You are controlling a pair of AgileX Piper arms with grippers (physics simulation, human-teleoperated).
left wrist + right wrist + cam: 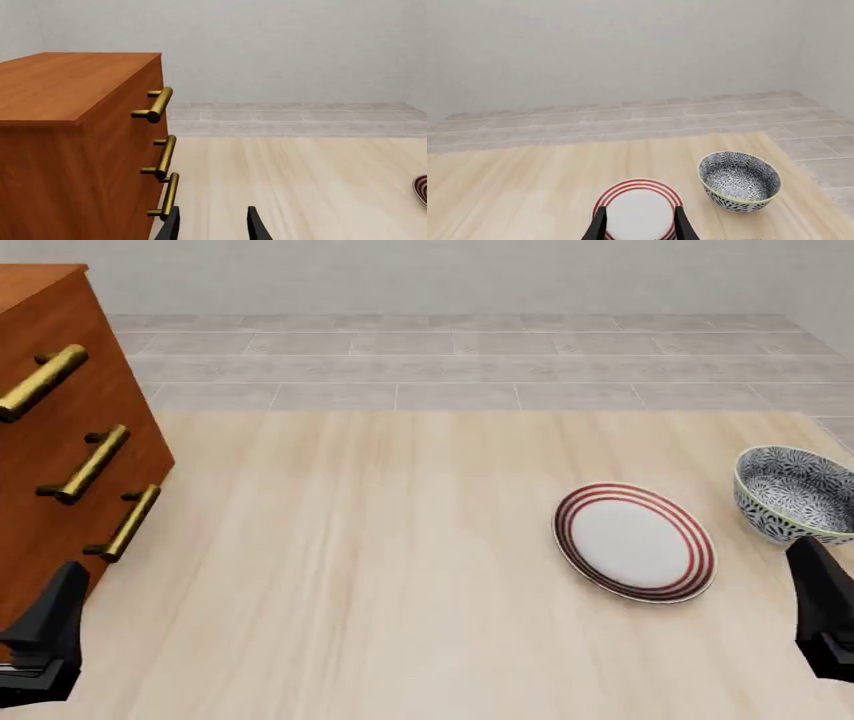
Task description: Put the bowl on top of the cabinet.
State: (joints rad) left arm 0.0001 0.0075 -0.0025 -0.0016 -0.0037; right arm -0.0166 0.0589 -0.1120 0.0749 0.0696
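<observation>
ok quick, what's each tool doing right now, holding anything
Left tool: open, holding nothing, beside the reddish-brown wooden cabinet.
Right tool: open, holding nothing, above the flat red-ringed white plate.

A wide stretch of bare worktop (360,540) is left between the cabinet (54,470) at frame left and the plate (634,540). Passage at right is narrowed by the plate and the bowl (794,495), set near each other.

You face a plain pale wall (441,275); grey tiled floor (454,365) runs behind your light wood-grain worktop (360,570); even, soft light.
</observation>
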